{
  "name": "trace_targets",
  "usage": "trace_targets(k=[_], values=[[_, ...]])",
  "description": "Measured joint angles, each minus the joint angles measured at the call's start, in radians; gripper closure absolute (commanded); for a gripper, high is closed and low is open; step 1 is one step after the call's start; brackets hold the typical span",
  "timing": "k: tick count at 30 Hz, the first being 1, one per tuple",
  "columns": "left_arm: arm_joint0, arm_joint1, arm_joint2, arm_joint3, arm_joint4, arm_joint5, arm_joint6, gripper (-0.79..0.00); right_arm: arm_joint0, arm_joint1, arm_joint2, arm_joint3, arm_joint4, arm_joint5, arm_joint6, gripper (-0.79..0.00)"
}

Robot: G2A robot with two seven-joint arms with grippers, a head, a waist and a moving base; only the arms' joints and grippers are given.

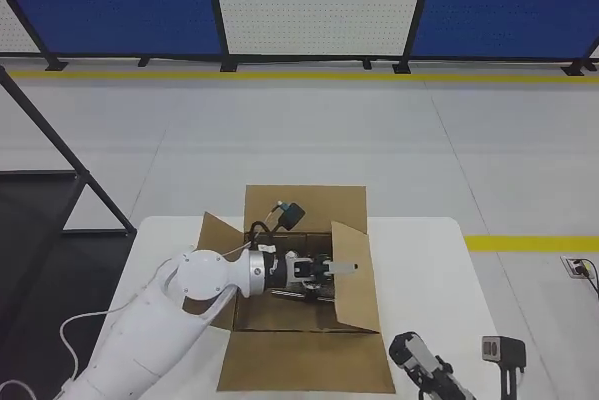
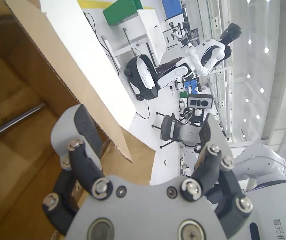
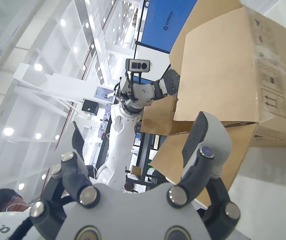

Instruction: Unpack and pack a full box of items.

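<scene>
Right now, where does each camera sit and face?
Top view: above the arms, looking down at the open cardboard box on the white table; left arm over the box.
Left wrist view: over the box interior, facing its side flap and the room beyond; left gripper open.
Right wrist view: beside the box, low, facing its outer wall; right gripper open.
Shared: all show the box.

You had the box (image 1: 304, 362) on the table (image 1: 429, 260). One side flap (image 2: 57, 58) stood between your left gripper's (image 1: 344, 268) spread jaws, with a rod (image 2: 20, 119) on the box floor beyond them. The box stood ahead of your right gripper's (image 3: 138, 126) parted jaws, apart.
</scene>
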Motion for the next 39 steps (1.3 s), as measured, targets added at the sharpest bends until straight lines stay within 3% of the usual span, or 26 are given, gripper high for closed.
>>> trace_targets(k=[9, 13, 20, 28, 34, 39], values=[[-0.124, -0.066, 0.080, 0.070, -0.013, 0.002, -0.017, -0.785, 0.022, 0.012, -0.128, -0.004, -0.185, -0.014, 0.012, -0.785], [-0.124, -0.076, 0.088, 0.107, 0.000, -0.015, -0.026, -0.785, 0.024, 0.017, -0.143, 0.000, -0.195, 0.000, -0.011, -0.785], [-0.061, -0.041, 0.023, 0.131, 0.036, 0.005, -0.145, -0.785, 0.034, 0.026, -0.129, 0.011, -0.159, 0.013, -0.031, -0.785], [0.074, 0.016, -0.090, -0.006, 0.113, 0.067, -0.169, -0.785, 0.075, 0.035, -0.151, 0.015, -0.153, 0.042, -0.034, -0.785], [0.115, 0.020, -0.083, -0.025, 0.183, 0.140, -0.136, -0.785, 0.096, 0.042, -0.170, 0.022, -0.162, 0.059, -0.041, -0.785], [0.109, 0.006, -0.066, 0.011, 0.167, 0.128, -0.111, -0.785, 0.092, 0.049, -0.168, 0.024, -0.156, 0.061, -0.051, -0.785]])
